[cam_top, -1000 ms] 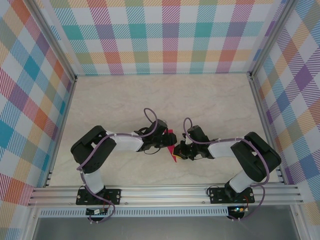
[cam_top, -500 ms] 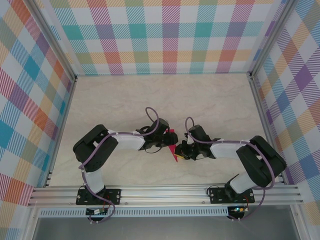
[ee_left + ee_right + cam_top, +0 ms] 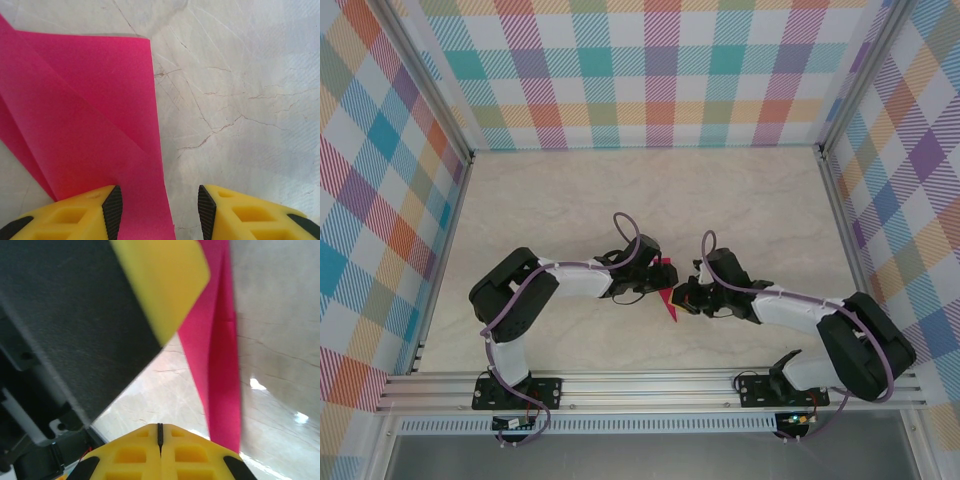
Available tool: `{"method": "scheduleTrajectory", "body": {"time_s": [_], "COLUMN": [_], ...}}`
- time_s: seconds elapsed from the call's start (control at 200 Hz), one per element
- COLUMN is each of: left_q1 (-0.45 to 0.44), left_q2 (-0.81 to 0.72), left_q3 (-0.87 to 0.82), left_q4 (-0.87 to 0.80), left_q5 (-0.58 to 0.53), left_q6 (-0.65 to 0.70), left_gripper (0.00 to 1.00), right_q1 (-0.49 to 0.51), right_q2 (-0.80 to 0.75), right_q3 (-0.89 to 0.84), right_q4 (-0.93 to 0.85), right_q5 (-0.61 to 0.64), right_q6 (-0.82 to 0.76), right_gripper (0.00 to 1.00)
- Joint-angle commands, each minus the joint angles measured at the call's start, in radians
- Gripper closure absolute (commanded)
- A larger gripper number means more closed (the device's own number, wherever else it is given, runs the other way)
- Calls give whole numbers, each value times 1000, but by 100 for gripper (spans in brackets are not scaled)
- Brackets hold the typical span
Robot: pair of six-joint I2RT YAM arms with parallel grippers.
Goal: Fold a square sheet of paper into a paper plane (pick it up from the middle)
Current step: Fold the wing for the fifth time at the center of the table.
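The left end effector (image 3: 647,272) and the right end effector (image 3: 682,297) stand tip to tip with hardly any room between them. The folded bright magenta-pink paper sheet (image 3: 667,302) lies flat on the pale marbled desk (image 3: 740,200) in that gap. Seen from the left wrist, the paper runs in between the parted fingers, with bare desk ahead on one side. Just ahead of the right end effector, the other arm's black housing (image 3: 65,330) and yellow finger (image 3: 160,285) bar the way. Beyond both, the desk lies open up to the plaid walls (image 3: 660,70), well apart.
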Motion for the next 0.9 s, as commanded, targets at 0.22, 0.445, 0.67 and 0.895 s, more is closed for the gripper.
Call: {"method": "scheduleTrajectory", "body": {"time_s": [0.22,0.445,0.67,0.895], "left_q1": [-4,-5,-4,-4], "left_q2": [65,68,81,89], "left_q3": [11,11,16,24], "left_q4": [-114,-123,-125,-145], "left_q5": [20,16,19,15], "left_q6": [21,22,22,11], "left_gripper": [52,52,52,52], "right_q1": [-5,-7,-8,-8], "right_q2": [155,141,163,112], "right_q3": [41,-23,-53,-67], "right_q4": [-23,-76,-103,-170], "right_q5": [-3,17,-11,-34], "right_q6": [9,-25,-40,-84], "right_gripper": [100,100,100,100]}}
